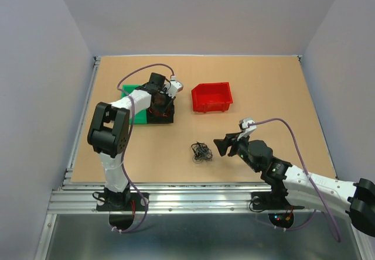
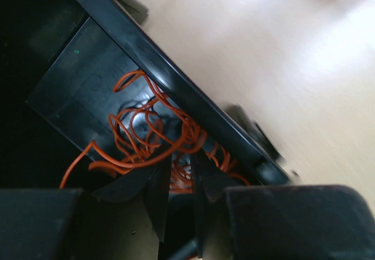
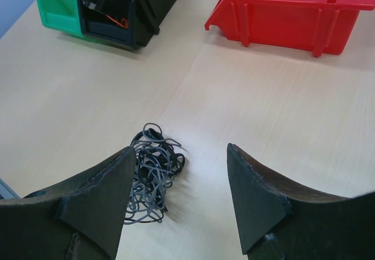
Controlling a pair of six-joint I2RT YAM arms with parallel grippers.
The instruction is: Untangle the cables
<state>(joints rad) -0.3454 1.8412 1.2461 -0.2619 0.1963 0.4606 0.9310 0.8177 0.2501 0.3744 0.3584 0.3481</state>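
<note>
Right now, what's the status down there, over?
Left jaws pinched on orange wire inside black bin. Right jaws open, just short of dark wire knot on table. Nothing between them, over.

Right gripper point(image 3: 180, 149), jaws spread, raised beside the cables point(image 3: 153, 172)
Dark tangle just ahead, partly behind one finger; red bin point(image 3: 293, 14) farther ahead.
</note>
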